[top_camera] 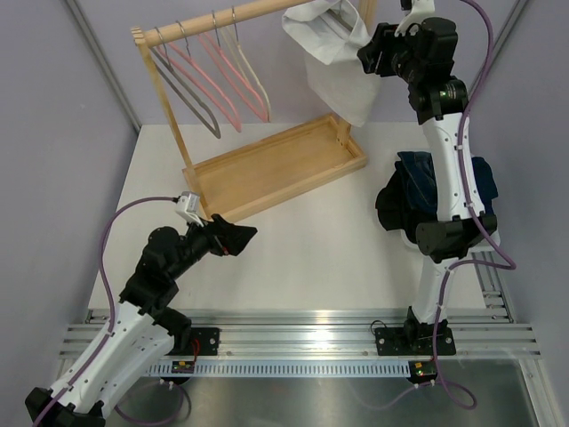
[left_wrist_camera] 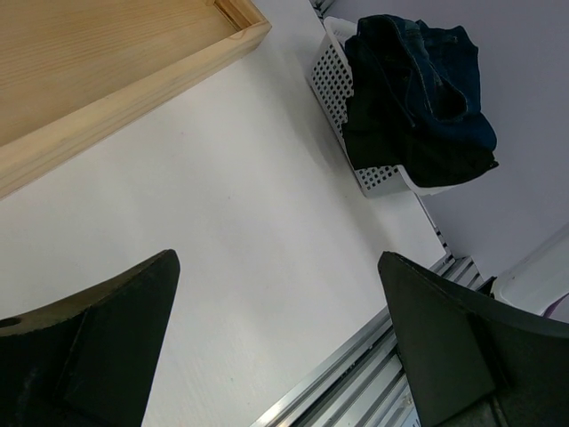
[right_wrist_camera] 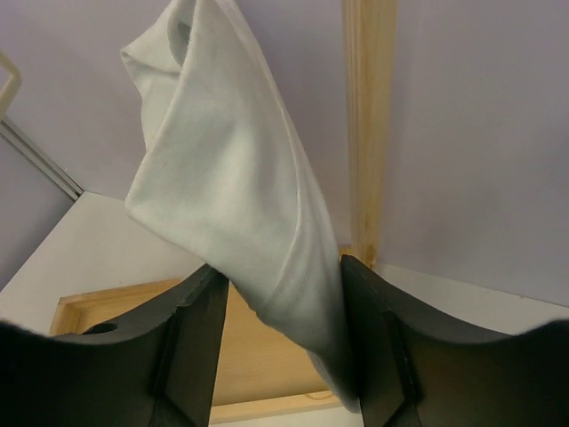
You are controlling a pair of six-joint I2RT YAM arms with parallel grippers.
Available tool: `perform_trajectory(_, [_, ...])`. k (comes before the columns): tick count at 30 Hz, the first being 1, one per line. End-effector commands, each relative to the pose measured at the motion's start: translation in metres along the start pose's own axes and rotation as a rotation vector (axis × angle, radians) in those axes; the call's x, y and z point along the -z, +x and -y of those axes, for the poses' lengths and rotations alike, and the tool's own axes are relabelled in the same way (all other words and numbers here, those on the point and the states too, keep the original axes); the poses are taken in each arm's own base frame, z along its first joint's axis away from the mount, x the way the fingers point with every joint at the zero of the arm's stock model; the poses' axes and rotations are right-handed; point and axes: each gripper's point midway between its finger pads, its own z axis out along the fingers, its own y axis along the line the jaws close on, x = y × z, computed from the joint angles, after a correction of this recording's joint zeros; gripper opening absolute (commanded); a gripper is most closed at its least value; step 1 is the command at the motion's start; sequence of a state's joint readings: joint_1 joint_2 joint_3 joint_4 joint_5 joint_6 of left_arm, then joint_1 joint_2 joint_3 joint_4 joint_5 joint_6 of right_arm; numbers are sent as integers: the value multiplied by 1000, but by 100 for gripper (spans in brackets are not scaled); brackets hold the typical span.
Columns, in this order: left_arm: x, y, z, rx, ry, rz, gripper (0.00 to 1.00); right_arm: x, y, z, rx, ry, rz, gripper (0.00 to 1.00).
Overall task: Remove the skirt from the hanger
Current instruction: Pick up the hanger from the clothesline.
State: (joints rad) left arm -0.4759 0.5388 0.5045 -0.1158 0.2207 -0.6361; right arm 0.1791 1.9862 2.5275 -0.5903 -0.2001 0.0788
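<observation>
The pale grey-white skirt [top_camera: 333, 62] hangs bunched at the right end of the wooden rack's rail [top_camera: 222, 20]. Its hanger is mostly hidden by the fabric. My right gripper [top_camera: 369, 49] is raised against the skirt's right side. In the right wrist view the skirt [right_wrist_camera: 231, 178] runs down between the two fingers, and my right gripper [right_wrist_camera: 284, 294] is closing onto a fold of it. My left gripper [top_camera: 238, 238] is open and empty, well above the white table in front of the rack base; in its wrist view my left gripper [left_wrist_camera: 280, 267] shows only table between the fingers.
Several empty hangers [top_camera: 213, 84], grey, pink and cream, hang on the rail's left part. The rack's wooden tray base [top_camera: 276, 165] lies mid-table. A white perforated basket [left_wrist_camera: 333, 80] holds dark blue clothing [top_camera: 418, 178] by the right arm. Aluminium rails run along the near edge.
</observation>
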Motion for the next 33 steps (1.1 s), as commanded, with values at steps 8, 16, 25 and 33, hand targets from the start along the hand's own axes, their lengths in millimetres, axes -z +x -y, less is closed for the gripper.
perform_trajectory(8, [0,-25,16,-46,48,72,99,-7,-8,-8,55,-40,41,39])
perform_trajectory(16, [4,-23,18,-37,62,77,99,4,-13,-27,121,-147,31,2])
perform_trajectory(25, [11,-21,20,-29,70,78,99,48,-82,-56,164,-230,220,0])
perform_trajectory(33, [15,-21,21,-18,80,91,99,76,-106,-77,152,-302,283,0])
